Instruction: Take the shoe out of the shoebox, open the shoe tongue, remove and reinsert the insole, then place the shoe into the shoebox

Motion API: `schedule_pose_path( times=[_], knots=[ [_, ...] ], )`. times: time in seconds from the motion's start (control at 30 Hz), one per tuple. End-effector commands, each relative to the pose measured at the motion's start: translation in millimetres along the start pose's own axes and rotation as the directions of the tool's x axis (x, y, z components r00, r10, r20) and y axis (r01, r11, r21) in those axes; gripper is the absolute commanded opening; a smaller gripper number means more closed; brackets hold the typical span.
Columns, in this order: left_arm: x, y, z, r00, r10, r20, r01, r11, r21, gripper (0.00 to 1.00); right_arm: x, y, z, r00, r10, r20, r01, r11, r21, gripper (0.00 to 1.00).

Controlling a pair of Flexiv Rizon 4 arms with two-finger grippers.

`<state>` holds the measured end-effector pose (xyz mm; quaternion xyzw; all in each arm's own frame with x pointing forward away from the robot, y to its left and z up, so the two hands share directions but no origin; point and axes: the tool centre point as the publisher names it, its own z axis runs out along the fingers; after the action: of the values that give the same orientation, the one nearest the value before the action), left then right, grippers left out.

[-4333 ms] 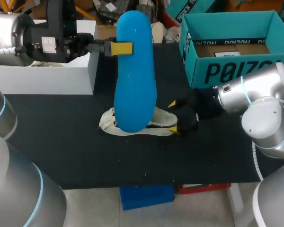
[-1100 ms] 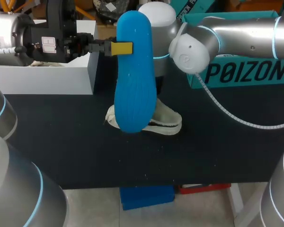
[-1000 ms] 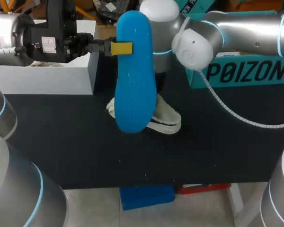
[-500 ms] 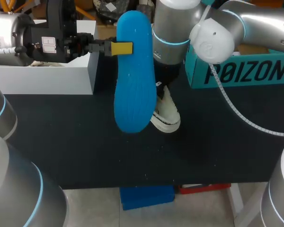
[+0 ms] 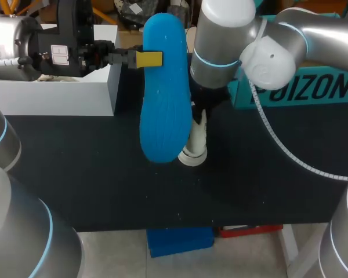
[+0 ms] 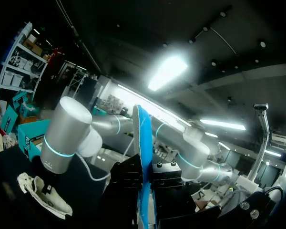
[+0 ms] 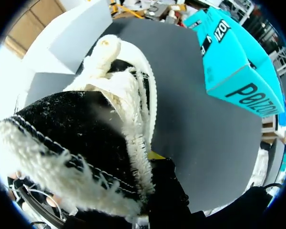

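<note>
From above, my left pincer point(image 5: 148, 58) is pressed onto the blue insole point(image 5: 165, 104) near its top end. The insole hangs up in the air, long side down, in front of the shoe point(image 5: 196, 146). My right arm point(image 5: 261, 40) comes in from the right and goes past the middle. Its pincer is hidden under the wrist here. The cream shoe is sole down on the black table point(image 5: 93, 174), right under that wrist. The teal shoebox point(image 5: 304, 90) sits at the back right, partly behind my arm. A white box point(image 5: 58, 95) sits at the back left.

In my left wrist view, the insole point(image 6: 139, 143) is seen from its thin edge. My left pincer point(image 6: 144, 183) squeezes it from both sides. The shoe point(image 6: 40, 195) is down on the table under my right arm point(image 6: 66, 138), with the shoebox point(image 6: 31, 136) behind.

In my right wrist view, the shoe point(image 7: 109, 119) is very close. My right pincer point(image 7: 155, 157) pinches its fluffy rim, and only one yellow tip peeks out. The shoebox point(image 7: 233, 62) is off to the side, apart from the shoe.
</note>
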<state>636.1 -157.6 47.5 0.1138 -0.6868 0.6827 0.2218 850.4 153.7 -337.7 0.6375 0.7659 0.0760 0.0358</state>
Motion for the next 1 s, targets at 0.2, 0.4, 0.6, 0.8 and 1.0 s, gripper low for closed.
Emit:
schedule_pose_path(
  times=[0.2,0.4,0.6,0.8,1.0],
  knots=[
    [-0.2,0,1,1.0,-0.001,0.002,0.001,1.0,-0.002,0.0,-2.0,-2.4,32,0.964,0.221,0.151,-0.232,0.971,0.058,0.0],
    [-0.2,0,1,1.0,-0.001,0.002,0.001,1.0,-0.002,0.0,-3.3,-1.2,53,0.967,0.189,0.17,-0.204,0.976,0.073,0.0],
    [-0.2,0,1,1.0,-0.001,0.002,0.001,1.0,-0.002,0.0,-6.5,1.7,68,0.973,0.165,0.164,-0.181,0.98,0.085,0.0],
    [-0.2,0,1,1.0,-0.001,0.002,0.001,1.0,-0.002,0.0,-12.7,-1.1,82,0.975,0.157,0.16,-0.175,0.979,0.105,0.31],
    [-0.2,0,1,1.0,-0.001,0.002,0.001,1.0,-0.002,0.0,-19.9,-3.6,70,0.975,0.161,0.152,-0.174,0.981,0.081,1.0]
  ],
)
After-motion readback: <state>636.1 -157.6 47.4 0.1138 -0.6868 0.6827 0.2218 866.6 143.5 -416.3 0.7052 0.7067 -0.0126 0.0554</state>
